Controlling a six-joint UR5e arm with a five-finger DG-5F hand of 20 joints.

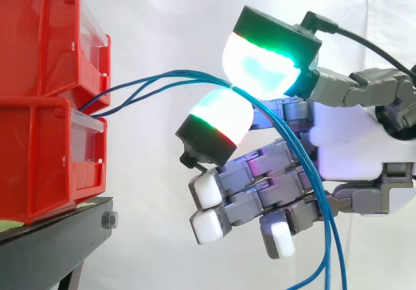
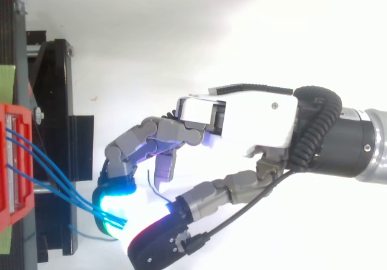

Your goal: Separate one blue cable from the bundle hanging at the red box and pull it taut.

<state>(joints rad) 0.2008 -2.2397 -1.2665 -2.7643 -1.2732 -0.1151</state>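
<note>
Several thin blue cables [image 1: 156, 82] come out between the two stacked red bins [image 1: 39, 49] on the left and run rightward in a slight arc to my hand [image 1: 344, 147]. Two glowing fingertips [image 1: 263, 65], one above the other, pinch the cables where they meet; more than one strand seems caught there. Past the pinch the cables drop in front of the hand's other curled fingers and hang off the bottom edge [image 1: 328, 244]. From above, the cables [image 2: 54, 179] fan from the red bin [image 2: 15, 161] into the glowing pads, and the hand [image 2: 254, 121] reaches in from the right.
The bins sit on a black stand [image 1: 58, 238] whose frame [image 2: 54, 100] lies left of the hand. A white curtain [image 1: 169, 17] hangs behind. Open space separates the bins' front from the fingertips.
</note>
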